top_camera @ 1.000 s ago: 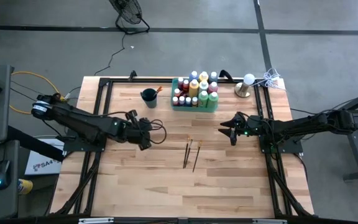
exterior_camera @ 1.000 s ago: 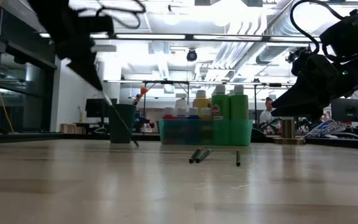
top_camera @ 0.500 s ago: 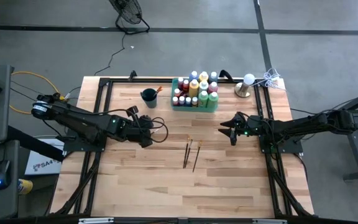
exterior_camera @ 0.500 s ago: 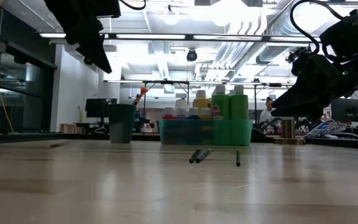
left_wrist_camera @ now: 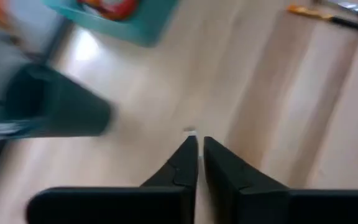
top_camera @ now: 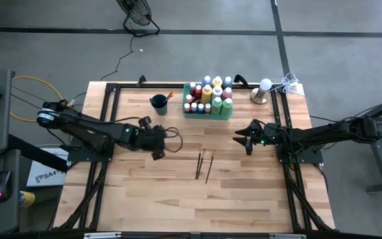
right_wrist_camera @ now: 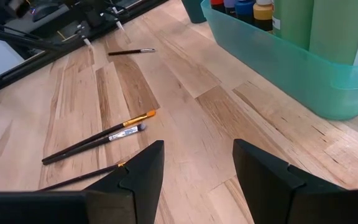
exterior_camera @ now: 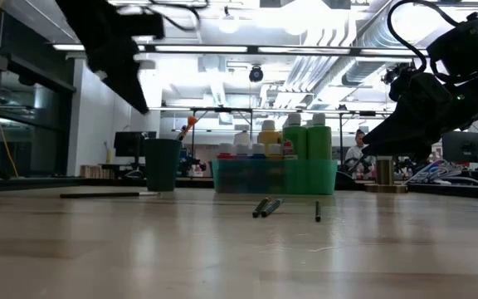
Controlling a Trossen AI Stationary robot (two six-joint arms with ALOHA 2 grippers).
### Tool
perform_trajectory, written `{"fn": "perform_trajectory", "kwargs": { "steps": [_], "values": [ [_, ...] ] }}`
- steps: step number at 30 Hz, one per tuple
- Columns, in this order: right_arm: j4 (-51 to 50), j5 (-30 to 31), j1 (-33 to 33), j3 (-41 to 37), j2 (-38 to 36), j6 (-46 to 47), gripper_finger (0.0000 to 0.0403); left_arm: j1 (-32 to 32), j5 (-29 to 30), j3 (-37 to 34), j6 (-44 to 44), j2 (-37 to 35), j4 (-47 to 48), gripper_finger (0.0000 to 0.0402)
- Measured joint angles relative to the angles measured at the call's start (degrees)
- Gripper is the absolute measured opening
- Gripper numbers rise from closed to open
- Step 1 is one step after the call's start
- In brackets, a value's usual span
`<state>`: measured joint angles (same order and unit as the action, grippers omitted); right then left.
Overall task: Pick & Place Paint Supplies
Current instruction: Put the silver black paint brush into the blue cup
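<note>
Three thin dark-handled paintbrushes (top_camera: pixel 204 162) lie side by side mid-table, also in the right wrist view (right_wrist_camera: pixel 98 140). A fourth brush (exterior_camera: pixel 110 194) (right_wrist_camera: pixel 131 51) lies flat on the wood in front of the dark cup (top_camera: pixel 158 103), close to my left arm. Paint bottles with pale caps (top_camera: pixel 207 93) stand in the green tray (top_camera: pixel 225 114) at the back. My left gripper (left_wrist_camera: pixel 197 142) hangs shut and holds nothing above the table left of centre (top_camera: pixel 158 153). My right gripper (right_wrist_camera: pixel 197 149) stands open, right of the brushes (top_camera: pixel 242 139).
A pale round object (top_camera: pixel 262 93) and a coil of white cord (top_camera: pixel 290 83) sit at the back right corner. A black rail frame (top_camera: pixel 105 119) borders the tabletop. Bare wood stretches across the near half of the table (top_camera: pixel 197 206).
A second ago a brush hung slanting from my left gripper, its lower end on the table by the cup. It has come out of the gripper and lies flat on the table. The right arm has kept still.
</note>
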<state>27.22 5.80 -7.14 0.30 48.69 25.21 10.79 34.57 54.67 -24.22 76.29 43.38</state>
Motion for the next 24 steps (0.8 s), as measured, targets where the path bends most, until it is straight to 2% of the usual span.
{"fn": "perform_trajectory", "kwargs": {
  "steps": [2,8,11,16,24],
  "values": [
    [0.04,0.0,0.0,0.0,0.0,0.0,0.0185,-3.3,-5.66,-0.2,0.71,1.46,-2.18,0.0042],
    [-0.02,0.0,0.0,0.01,0.0,0.0,0.0185,-14.9,-16.26,-0.23,8.05,8.16,-10.66,0.0118],
    [-0.04,0.0,0.0,0.01,0.0,0.0,0.0185,-19.47,-21.11,-0.21,8.14,11.69,-10.89,0.0139],
    [0.03,0.0,0.0,0.01,0.0,0.0,0.0185,-23.49,-25.31,-0.22,7.45,16.53,-11.37,0.0145],
    [0.0,0.0,0.0,0.02,0.0,0.0,0.0185,-23.43,-29.07,-0.21,7.43,19.33,-13.29,0.0145]
  ]
}}
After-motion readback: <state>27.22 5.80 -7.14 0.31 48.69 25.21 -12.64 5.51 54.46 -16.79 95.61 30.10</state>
